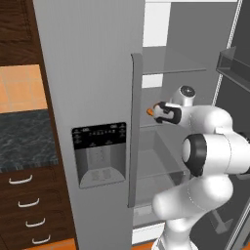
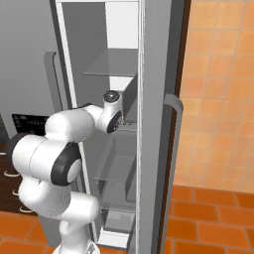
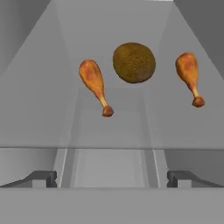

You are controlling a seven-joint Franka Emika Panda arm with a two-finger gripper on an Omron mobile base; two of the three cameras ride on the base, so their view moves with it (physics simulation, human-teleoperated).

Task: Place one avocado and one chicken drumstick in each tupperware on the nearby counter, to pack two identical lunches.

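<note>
On a glass fridge shelf [image 3: 43, 127] lie one round brown-green avocado [image 3: 134, 62] and two chicken drumsticks. The left chicken drumstick [image 3: 94, 83] lies left of the avocado and the right chicken drumstick [image 3: 190, 74] to its right. My gripper [image 3: 112, 179] is open and holds nothing. It stands short of the shelf's front edge, aimed between the left drumstick and the avocado. In the left base view my gripper [image 1: 156, 112] reaches into the open fridge, with an orange drumstick end [image 1: 150, 112] beside it. The counter [image 1: 24, 139] lies to the left. The tupperware is out of view.
The grey fridge door [image 1: 93, 97], with its dispenser panel and long handle [image 1: 135, 127], stands left of the arm. The open right door [image 2: 156, 124] is close on the other side. Dark drawers [image 1: 27, 205] sit under the counter. More glass shelves [image 2: 111, 67] are above and below.
</note>
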